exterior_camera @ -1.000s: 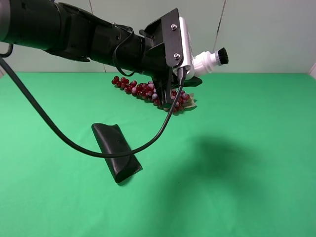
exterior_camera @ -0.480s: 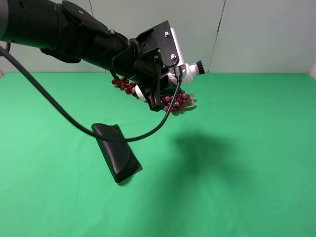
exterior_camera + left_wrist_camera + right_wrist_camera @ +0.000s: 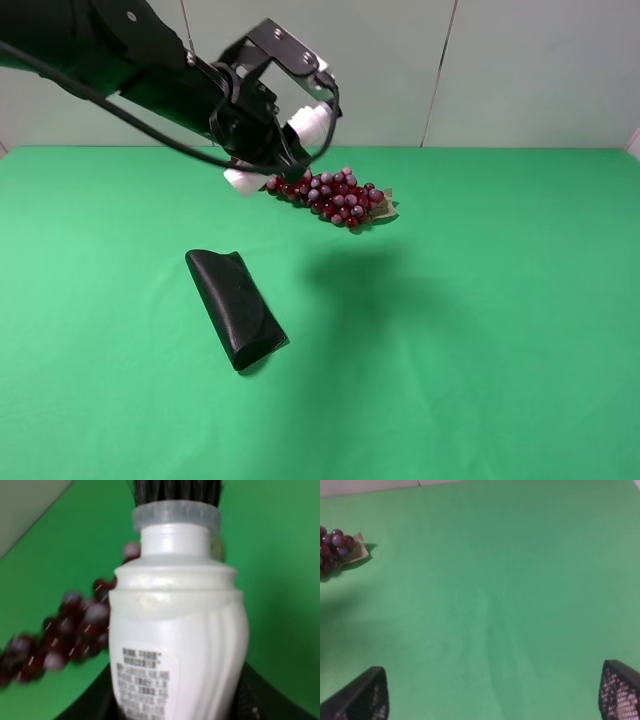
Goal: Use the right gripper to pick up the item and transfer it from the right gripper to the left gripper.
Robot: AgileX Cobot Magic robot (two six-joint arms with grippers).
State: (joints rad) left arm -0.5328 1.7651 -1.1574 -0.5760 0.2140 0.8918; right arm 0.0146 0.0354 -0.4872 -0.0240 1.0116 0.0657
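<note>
White plastic item (image 3: 177, 645) is held clamped in the left gripper (image 3: 268, 145), in the upper left of the high view, above the grape bunch (image 3: 338, 196). The right gripper (image 3: 492, 695) is seen spread open and empty, so the transfer is judged done. Green cloth (image 3: 500, 300) is left free at the right, while the black case (image 3: 237, 308) is found at lower left.

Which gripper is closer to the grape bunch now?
Left. The left gripper, holding the white bottle, hangs raised near the grape bunch; the right gripper is outside the high view, the grapes at its camera's edge.
</note>
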